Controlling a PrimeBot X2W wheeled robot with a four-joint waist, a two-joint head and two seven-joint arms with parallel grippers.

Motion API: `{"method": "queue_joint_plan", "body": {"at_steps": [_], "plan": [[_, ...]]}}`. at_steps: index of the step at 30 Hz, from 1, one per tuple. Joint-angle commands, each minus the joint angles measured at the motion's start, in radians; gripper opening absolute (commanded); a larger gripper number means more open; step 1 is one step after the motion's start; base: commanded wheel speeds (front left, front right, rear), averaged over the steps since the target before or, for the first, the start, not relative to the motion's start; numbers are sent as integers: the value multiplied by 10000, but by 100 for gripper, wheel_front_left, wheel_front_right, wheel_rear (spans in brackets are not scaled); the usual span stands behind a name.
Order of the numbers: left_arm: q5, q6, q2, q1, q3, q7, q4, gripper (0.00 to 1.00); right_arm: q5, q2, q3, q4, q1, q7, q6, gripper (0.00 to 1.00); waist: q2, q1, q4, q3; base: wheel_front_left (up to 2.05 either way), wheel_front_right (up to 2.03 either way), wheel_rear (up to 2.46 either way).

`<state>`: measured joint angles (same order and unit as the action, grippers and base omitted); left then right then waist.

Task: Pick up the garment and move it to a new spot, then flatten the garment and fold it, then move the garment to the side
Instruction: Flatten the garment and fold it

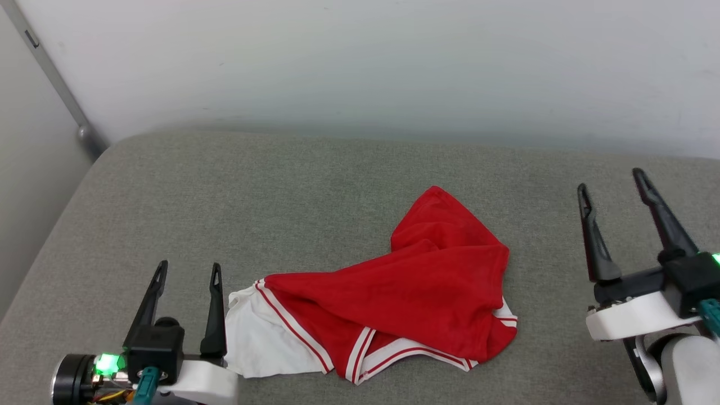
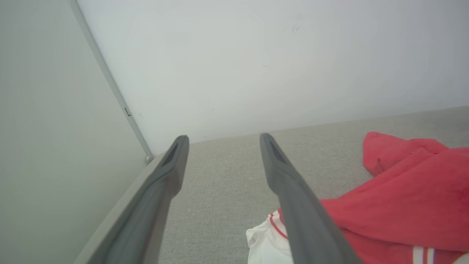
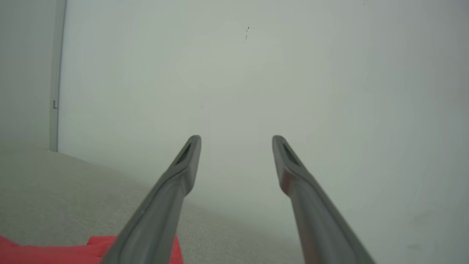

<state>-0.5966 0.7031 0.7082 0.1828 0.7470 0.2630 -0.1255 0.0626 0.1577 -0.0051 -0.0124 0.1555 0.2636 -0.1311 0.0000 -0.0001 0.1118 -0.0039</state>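
The garment [image 1: 405, 281] is a red T-shirt with white sleeves and red-and-white stripe trim, lying crumpled in a heap on the grey cushioned surface [image 1: 281, 191]. My left gripper [image 1: 190, 271] stands open just left of its white sleeve, with nothing between the fingers. In the left wrist view the garment [image 2: 403, 205] lies to the right of the open left gripper [image 2: 221, 141]. My right gripper [image 1: 612, 179] is open at the far right, apart from the cloth. A red edge of the garment [image 3: 44, 251] shows at the bottom left of the right wrist view, beside the open right gripper [image 3: 236, 141].
A pale wall [image 1: 360, 62] rises straight behind the grey surface. A grey metal post [image 1: 53, 76] runs down the wall's left corner. The surface's left edge [image 1: 50, 225] curves off toward me.
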Motion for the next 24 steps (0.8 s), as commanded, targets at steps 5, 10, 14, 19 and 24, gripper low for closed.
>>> {"method": "queue_joint_plan", "body": {"at_steps": [5,10,14,19,24], "plan": [[712,-260,-687,-1202,-1217,22,-183,100,-842,1760,1942,1733,1214,-1602,7,100,0,1,152,21,0,0,0],[1471,-711,-1475,-1850,-2191,23,-253,100,-3123,3563,4369,1800,2372,-4552,7,100,0,1,300,262,0,0,0],[1998,-1149,-2102,-2104,-2752,24,-157,100,-5148,4808,6352,1561,3257,-6791,7,100,0,1,458,595,0,0,0],[2554,-1752,-2860,-2094,-3334,24,-14,100,-6837,5609,8314,1354,4455,-8822,5,100,0,1,673,1165,0,0,0],[3109,-2389,-3661,-1841,-3747,24,180,100,-7472,5561,9613,1827,5456,-9594,7,100,0,1,939,1740,0,0,0]]}}
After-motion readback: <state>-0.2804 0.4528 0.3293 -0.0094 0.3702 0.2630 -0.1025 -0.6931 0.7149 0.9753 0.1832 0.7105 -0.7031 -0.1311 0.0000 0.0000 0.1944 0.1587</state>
